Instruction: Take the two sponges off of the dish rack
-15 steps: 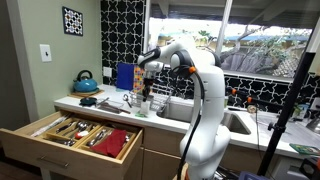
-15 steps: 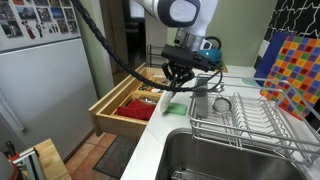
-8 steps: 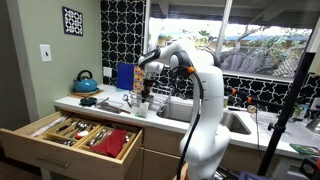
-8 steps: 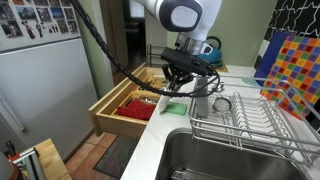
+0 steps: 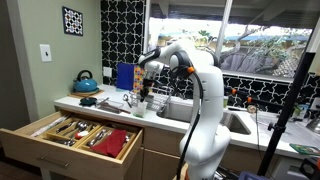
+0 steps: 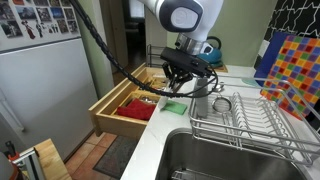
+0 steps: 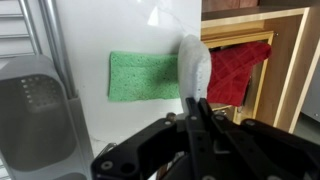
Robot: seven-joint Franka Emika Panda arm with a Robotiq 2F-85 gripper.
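Observation:
My gripper hangs over the white counter just beside the wire dish rack. In the wrist view its fingers are shut on a pale grey-white sponge, held edge-on. A green sponge lies flat on the counter right under the gripper, off the rack; it also shows in the wrist view. In an exterior view the gripper is low over the counter beside the sink.
An open wooden drawer with dividers and a red cloth juts out below the counter edge. A grey utensil holder stands at the rack's end. The sink basin is in front. A blue kettle stands far along the counter.
The gripper has shifted very slightly above the green sponge; nothing else has visibly changed.

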